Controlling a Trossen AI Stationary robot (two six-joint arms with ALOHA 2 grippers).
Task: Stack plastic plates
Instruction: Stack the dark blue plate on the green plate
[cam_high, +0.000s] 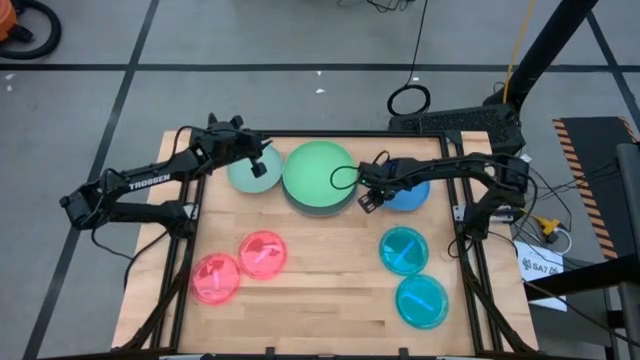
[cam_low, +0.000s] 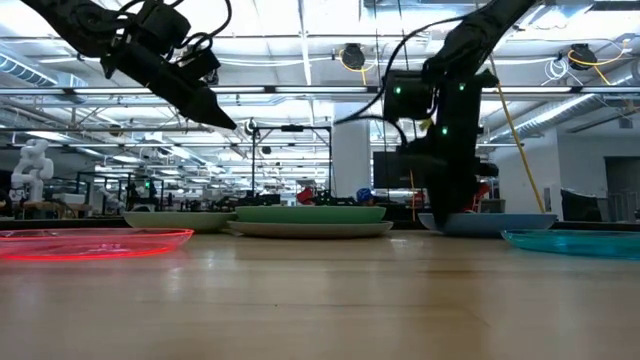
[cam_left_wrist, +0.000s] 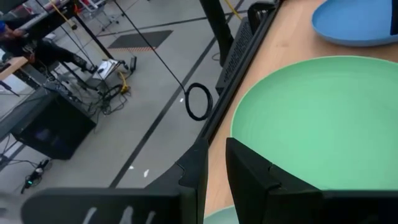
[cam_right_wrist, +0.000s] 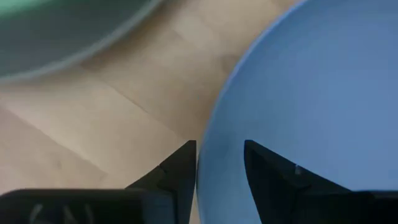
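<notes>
The large green plate (cam_high: 318, 178) lies on the grey plate (cam_low: 310, 229) near the table's far edge. Left of that stack the pale mint plate (cam_high: 246, 176) rests flat. My left gripper (cam_high: 262, 160) hovers above it, raised well clear (cam_low: 228, 122), fingers (cam_left_wrist: 200, 167) a narrow slit apart and empty. The blue plate (cam_high: 410, 192) lies flat right of the stack. My right gripper (cam_high: 368, 196) is down at its left rim (cam_low: 447, 214), open, one finger over the plate and one outside. Two pink plates (cam_high: 262, 253) (cam_high: 215, 278) and two teal plates (cam_high: 404, 249) (cam_high: 421, 300) lie nearer. My right gripper stands astride the blue plate's left rim (cam_right_wrist: 205, 163), coming from above and pointing down. One finger (cam_right_wrist: 264, 167) is over the plate's inside, the other (cam_right_wrist: 180, 169) is outside over the wood. The plate lies flat on the table. I cannot tell whether the fingers touch it.
Bare wood (cam_high: 330, 285) shows between the pink and teal pairs at the table's near middle. A black frame (cam_high: 330, 132) borders the far edge. Cables and a dark cable loop (cam_high: 408, 100) lie on the floor beyond it.
</notes>
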